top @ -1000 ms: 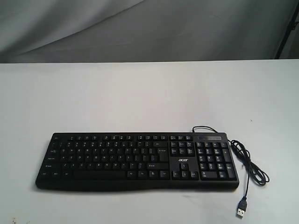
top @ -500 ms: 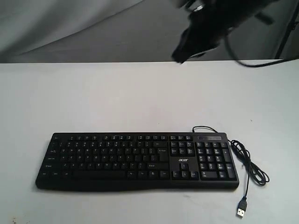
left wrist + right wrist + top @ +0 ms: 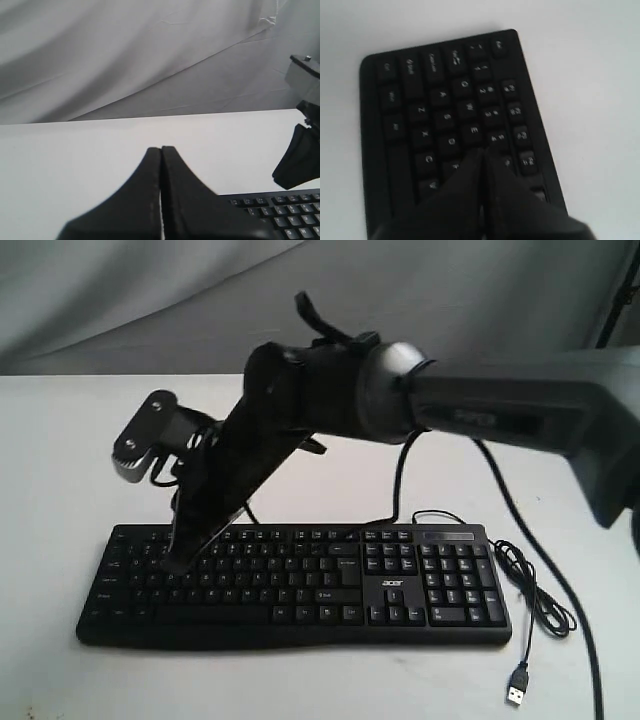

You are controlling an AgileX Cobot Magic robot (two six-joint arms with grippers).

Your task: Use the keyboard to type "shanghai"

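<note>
The black keyboard [image 3: 400, 585] lies along the near part of the white table [image 3: 80, 440], its white legends facing the exterior camera. My right gripper [image 3: 176, 558] reaches across from the right and comes down over the letter keys at the keyboard's left end. In the right wrist view its fingers are shut with nothing between them, and the right gripper [image 3: 482, 151] has its tip just above the keyboard [image 3: 435, 90] near the E and D keys; whether it touches is unclear. My left gripper [image 3: 161, 149] is shut and empty above bare table, beside the keyboard [image 3: 280, 215]. It does not show in the exterior view.
The black USB cable [image 3: 535, 590] coils on the table right of the number pad and ends in a loose plug [image 3: 516, 687]. The right arm [image 3: 480, 405] spans the space above the keyboard's middle and right. Grey cloth [image 3: 150, 300] hangs behind the table.
The right arm, absent a second ago and high at the top half a second ago, has swung down and leftward over the keyboard's left keys. The keyboard has not moved.
</note>
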